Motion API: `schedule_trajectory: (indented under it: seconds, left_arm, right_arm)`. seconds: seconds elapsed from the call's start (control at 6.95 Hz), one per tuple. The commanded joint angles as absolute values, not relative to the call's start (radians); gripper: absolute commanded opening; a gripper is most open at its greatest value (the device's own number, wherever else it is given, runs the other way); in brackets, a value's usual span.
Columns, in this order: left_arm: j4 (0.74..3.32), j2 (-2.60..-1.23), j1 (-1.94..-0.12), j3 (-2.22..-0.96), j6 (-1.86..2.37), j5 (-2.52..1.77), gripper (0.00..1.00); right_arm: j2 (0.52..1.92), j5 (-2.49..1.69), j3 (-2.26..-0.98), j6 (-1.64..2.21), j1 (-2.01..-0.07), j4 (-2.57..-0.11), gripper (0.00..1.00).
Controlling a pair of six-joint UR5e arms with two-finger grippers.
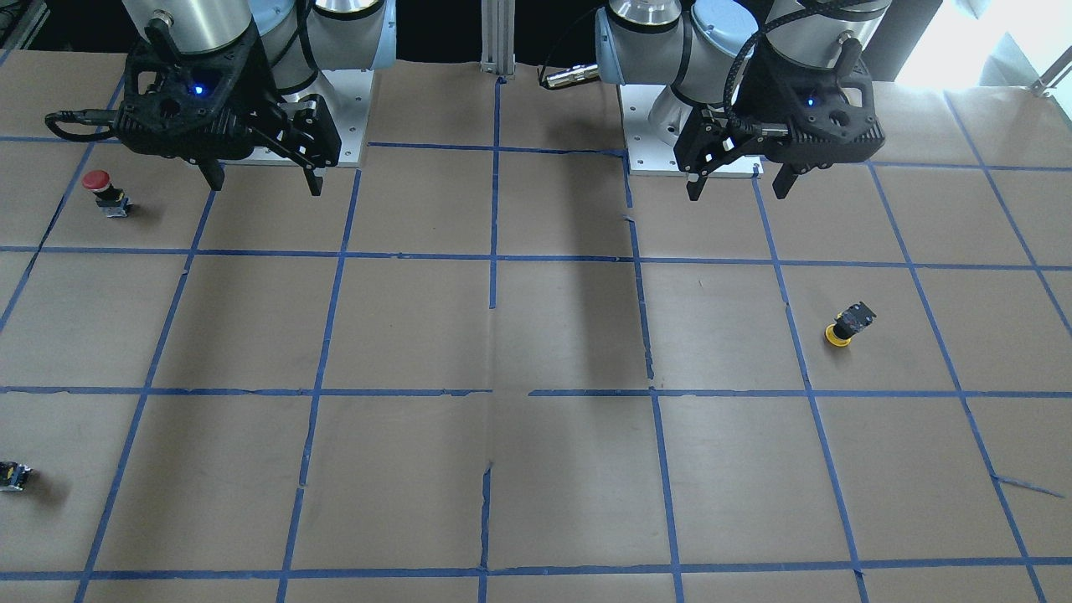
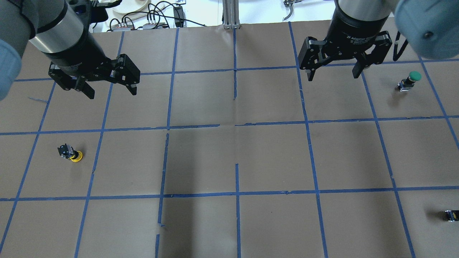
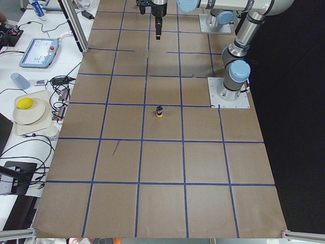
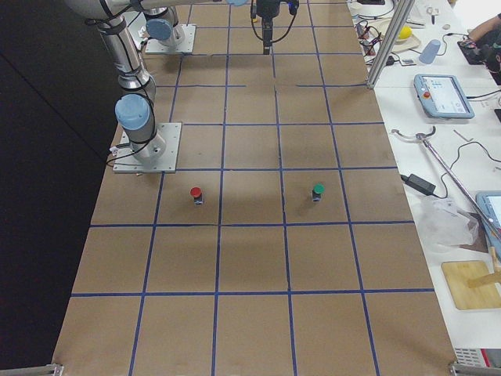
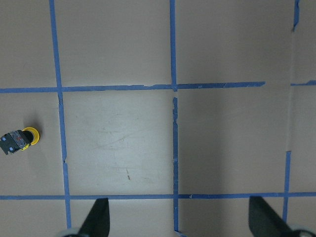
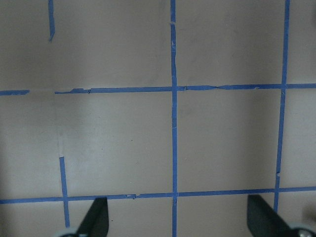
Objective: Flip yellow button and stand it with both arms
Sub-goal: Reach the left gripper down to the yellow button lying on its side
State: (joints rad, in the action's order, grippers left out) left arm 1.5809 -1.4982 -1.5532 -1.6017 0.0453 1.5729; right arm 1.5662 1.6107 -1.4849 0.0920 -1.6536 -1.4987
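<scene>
The yellow button (image 1: 847, 325) rests on the brown paper table with its yellow cap low and its black-grey body raised, tilted. It shows in the overhead view (image 2: 71, 153), the exterior left view (image 3: 159, 112) and at the left edge of the left wrist view (image 5: 19, 139). My left gripper (image 2: 112, 94) hangs open and empty high over the table, off to one side of the button, also in the front view (image 1: 737, 193). My right gripper (image 2: 332, 76) is open and empty on the other half of the table, also in the front view (image 1: 265, 188). The right wrist view shows only paper and tape.
A red-capped button (image 1: 105, 191) stands near the right arm's base. A green-capped button (image 2: 410, 79) stands at the table's right. The small black-grey part (image 2: 451, 215) at the overhead view's right edge is the red-capped button's body. Blue tape lines grid the paper.
</scene>
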Motion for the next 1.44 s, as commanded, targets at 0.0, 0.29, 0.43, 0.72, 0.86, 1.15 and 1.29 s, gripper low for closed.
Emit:
schedule_trajectory:
  seconds: [0.0,0.29,0.43,0.72,0.86,1.15,1.29]
  left_arm:
    - [1.6,-1.506,-1.545,-1.621,-0.025,1.581,1.0]
    - [1.589,-1.546,-1.406,-1.635,-0.267,1.582,1.0]
    - [1.586,-1.575,-1.281,-1.672,-0.457,1.575,1.0]
    - [1.404,-1.637,-1.151,-1.771,-0.742,1.58,0.98]
    - [1.394,-1.646,-1.114,-1.79,-0.84,1.582,0.98]
    - [1.344,-1.701,-1.053,-1.813,-1.071,1.589,0.98]
    - [1.228,-1.729,-1.016,-1.859,-1.185,1.618,0.98]
  right_arm:
    - [1.566,1.611,-1.485,0.092,-1.654,-1.499,1.0]
    - [1.566,1.611,-1.485,0.091,-1.654,-1.499,1.0]
    - [1.566,1.611,-1.486,0.092,-1.654,-1.499,1.0]
    - [1.566,1.611,-1.485,0.092,-1.654,-1.499,1.0]
    - [1.566,1.611,-1.485,0.092,-1.654,-1.499,1.0]
    - [1.566,1.611,-1.485,0.092,-1.654,-1.499,1.0]
    - [1.566,1.611,-1.485,0.092,-1.654,-1.499,1.0]
